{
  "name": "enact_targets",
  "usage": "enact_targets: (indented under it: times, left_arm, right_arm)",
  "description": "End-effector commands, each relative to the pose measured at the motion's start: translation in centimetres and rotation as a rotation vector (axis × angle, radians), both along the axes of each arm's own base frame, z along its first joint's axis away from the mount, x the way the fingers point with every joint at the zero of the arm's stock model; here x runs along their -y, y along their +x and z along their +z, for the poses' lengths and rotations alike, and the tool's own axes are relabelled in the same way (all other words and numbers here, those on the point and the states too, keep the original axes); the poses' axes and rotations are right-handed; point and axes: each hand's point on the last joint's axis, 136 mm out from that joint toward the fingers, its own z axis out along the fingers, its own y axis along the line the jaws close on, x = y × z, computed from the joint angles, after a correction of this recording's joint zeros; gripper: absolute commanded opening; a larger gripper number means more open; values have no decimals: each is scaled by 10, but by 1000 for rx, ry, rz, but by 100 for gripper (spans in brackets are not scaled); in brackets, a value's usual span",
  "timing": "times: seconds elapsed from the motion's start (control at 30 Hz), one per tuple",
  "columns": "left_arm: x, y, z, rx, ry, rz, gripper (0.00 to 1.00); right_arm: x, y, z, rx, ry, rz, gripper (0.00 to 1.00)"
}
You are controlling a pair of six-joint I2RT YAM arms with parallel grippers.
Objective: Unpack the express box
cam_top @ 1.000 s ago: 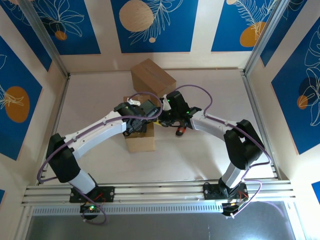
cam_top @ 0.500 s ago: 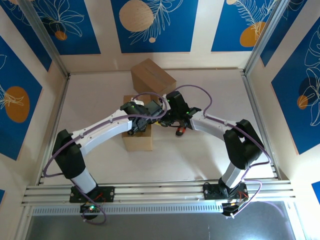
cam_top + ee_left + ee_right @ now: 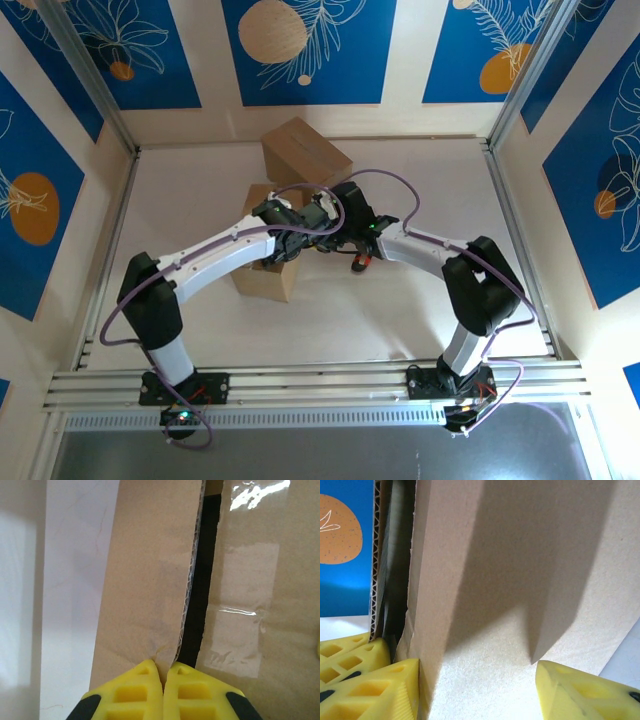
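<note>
The express box [image 3: 262, 277] stands mid-table, its top partly hidden under my left arm. In the left wrist view its left top flap [image 3: 145, 580] is split from the taped right flap [image 3: 250, 605] by a dark gap. My left gripper [image 3: 163, 672] is shut on that left flap's inner edge, and it sits over the box's top. My right gripper [image 3: 337, 237] is at the box's right side. In the right wrist view its jaws [image 3: 477, 690] stand apart, with a cardboard face [image 3: 510, 590] ahead of them and the left finger [image 3: 395, 690] touching a panel edge.
A second, closed cardboard box [image 3: 305, 152] lies tilted at the back, close behind both grippers. Metal frame rails [image 3: 300, 385] run along the near edge and up both sides. Bare tabletop [image 3: 440, 190] extends to the right and front.
My left gripper has gone from open to shut on the flap edge. The box has turned, its near end swinging left. The right arm has barely moved.
</note>
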Motion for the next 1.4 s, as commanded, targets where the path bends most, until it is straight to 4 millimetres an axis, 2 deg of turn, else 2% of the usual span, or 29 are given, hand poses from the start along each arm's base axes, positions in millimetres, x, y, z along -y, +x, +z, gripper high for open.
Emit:
enact_targets:
  times: [0.0, 0.37, 0.43, 0.6, 0.73, 0.83, 0.9, 0.93, 1.0, 1.03, 1.17, 1.3, 1.37]
  left_arm:
    - [-36, -3, 19, -6, 174, 32, 0]
    - [-53, -2, 44, 35, 185, 49, 0]
    - [-56, -2, 47, 42, 170, 51, 0]
    - [-56, -4, 50, 49, 89, 39, 0]
    - [-64, -8, 43, 43, 3, 50, 0]
    - [-68, -12, 28, 27, -94, 48, 1]
    - [-67, -12, 18, 21, -176, 41, 22]
    - [-65, -11, 14, 22, -223, 35, 36]
    - [-61, -8, 10, 25, -302, 22, 52]
    - [-59, -6, 8, 23, -333, 13, 57]
    - [-50, 8, 3, -2, -368, -27, 63]
    - [-39, 23, 2, -24, -373, -71, 63]
    - [-34, 30, 9, -15, -375, -88, 62]
  right_arm:
    - [36, -20, -79, -214, -219, -56, 59]
    - [50, -32, -116, -289, -303, -76, 60]
    - [49, -32, -116, -292, -297, -74, 60]
    - [44, -28, -99, -249, -289, -58, 61]
    - [48, -22, -90, -223, -309, -63, 61]
    - [48, -22, -88, -224, -306, -63, 62]
    - [48, -21, -87, -225, -310, -59, 62]
    - [48, -21, -86, -225, -315, -57, 62]
    - [47, -21, -84, -223, -324, -54, 62]
    - [47, -21, -83, -221, -328, -54, 62]
    - [47, -20, -80, -216, -336, -59, 62]
    - [48, -22, -79, -217, -340, -61, 62]
    - [48, -23, -80, -217, -343, -60, 62]
